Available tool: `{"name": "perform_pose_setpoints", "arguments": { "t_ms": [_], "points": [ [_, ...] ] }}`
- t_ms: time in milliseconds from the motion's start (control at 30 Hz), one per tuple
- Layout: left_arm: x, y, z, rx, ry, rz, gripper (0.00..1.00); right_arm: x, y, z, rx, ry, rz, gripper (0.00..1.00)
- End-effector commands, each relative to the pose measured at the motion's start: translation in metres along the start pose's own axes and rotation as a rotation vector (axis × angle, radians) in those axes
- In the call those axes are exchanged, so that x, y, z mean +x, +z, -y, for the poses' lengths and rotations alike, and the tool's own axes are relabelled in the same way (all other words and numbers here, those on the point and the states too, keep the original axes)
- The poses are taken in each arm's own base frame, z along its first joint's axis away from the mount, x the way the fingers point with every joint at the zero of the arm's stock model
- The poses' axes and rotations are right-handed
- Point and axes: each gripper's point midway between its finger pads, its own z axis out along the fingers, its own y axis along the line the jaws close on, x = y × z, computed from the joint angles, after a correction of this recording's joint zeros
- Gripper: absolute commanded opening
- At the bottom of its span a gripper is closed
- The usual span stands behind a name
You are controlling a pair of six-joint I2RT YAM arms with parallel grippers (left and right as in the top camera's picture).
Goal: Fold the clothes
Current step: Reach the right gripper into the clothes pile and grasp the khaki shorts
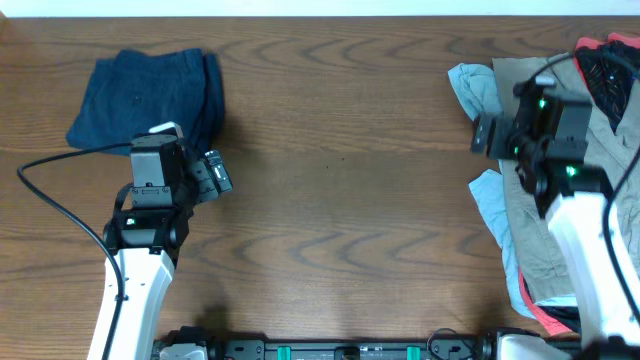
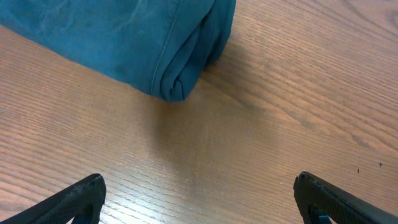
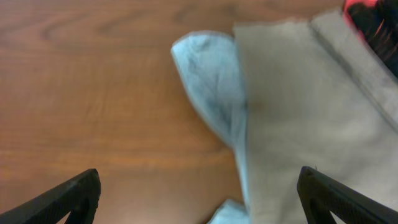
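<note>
A folded navy garment (image 1: pixel 150 95) lies at the table's back left; the left wrist view shows its folded corner (image 2: pixel 124 37). My left gripper (image 1: pixel 215 172) (image 2: pixel 199 182) hovers open just in front of that corner, nothing between its fingers. At the right edge lies a loose pile of clothes: khaki-beige trousers (image 1: pixel 530 220) (image 3: pixel 311 112) on top, a light blue garment (image 1: pixel 470 85) (image 3: pixel 208 93) sticking out on the left, and a red-and-black printed piece (image 1: pixel 610 60) (image 3: pixel 373 18) behind. My right gripper (image 1: pixel 487 135) (image 3: pixel 199 177) stands open above the pile's left edge, holding nothing.
Bare wooden tabletop (image 1: pixel 340 180) spans the middle between the two arms. A black cable (image 1: pixel 60 200) loops from the left arm over the table's left side. The arm bases sit at the front edge.
</note>
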Motion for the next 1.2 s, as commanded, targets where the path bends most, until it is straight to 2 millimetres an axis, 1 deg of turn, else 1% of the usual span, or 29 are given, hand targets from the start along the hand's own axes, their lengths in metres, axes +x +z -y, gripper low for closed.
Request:
{"name": "perform_pose_setpoints", "arguments": {
  "t_ms": [0, 67, 100, 133, 167, 267, 400, 500, 567, 767, 833, 867, 933, 1067, 1167],
  "points": [
    [-0.007, -0.004, 0.003, 0.005, 0.018, 0.015, 0.98, -0.014, 0.02, 0.014, 0.027, -0.007, 0.039, 0.99],
    [-0.007, -0.004, 0.003, 0.005, 0.018, 0.015, 0.98, -0.019, 0.037, 0.025, 0.055, 0.029, 0.066, 0.98],
    [-0.007, -0.004, 0.003, 0.005, 0.018, 0.015, 0.98, -0.018, 0.047, 0.031, 0.078, 0.055, 0.071, 0.94],
    [-0.007, -0.004, 0.003, 0.005, 0.018, 0.015, 0.98, -0.015, 0.058, 0.039, 0.106, 0.085, 0.071, 0.9],
    [-0.007, -0.004, 0.003, 0.005, 0.018, 0.015, 0.98, -0.012, 0.066, 0.045, 0.13, 0.112, 0.067, 0.87],
    [-0.007, -0.004, 0.003, 0.005, 0.017, 0.014, 0.98, 0.005, 0.089, 0.063, 0.218, 0.206, 0.042, 0.73],
    [-0.007, -0.004, 0.003, 0.005, 0.014, 0.014, 0.98, 0.022, 0.117, 0.068, 0.233, 0.268, 0.027, 0.62],
    [-0.007, -0.004, 0.003, 0.005, 0.014, 0.014, 0.98, 0.034, 0.132, 0.071, 0.249, 0.298, 0.011, 0.59],
    [-0.007, -0.004, 0.003, 0.005, 0.014, 0.014, 0.98, 0.041, 0.137, 0.075, 0.272, 0.319, 0.006, 0.58],
    [-0.007, -0.004, 0.003, 0.005, 0.014, 0.013, 0.98, 0.06, 0.152, 0.077, 0.282, 0.326, -0.034, 0.56],
    [-0.007, -0.004, 0.003, 0.005, 0.014, 0.013, 0.98, 0.066, 0.156, 0.077, 0.284, 0.325, -0.051, 0.52],
    [-0.007, -0.004, 0.003, 0.005, 0.014, 0.013, 0.98, 0.07, 0.158, 0.077, 0.287, 0.325, -0.062, 0.47],
    [-0.007, -0.004, 0.003, 0.005, 0.014, 0.013, 0.98, 0.071, 0.158, 0.078, 0.288, 0.325, -0.065, 0.38],
    [-0.007, -0.004, 0.003, 0.005, 0.014, 0.013, 0.98, 0.067, 0.154, 0.081, 0.309, 0.327, -0.05, 0.09],
    [-0.007, -0.004, 0.003, 0.005, 0.014, 0.013, 0.98, 0.054, 0.147, 0.085, 0.311, 0.334, -0.016, 0.03]
  ]
}}
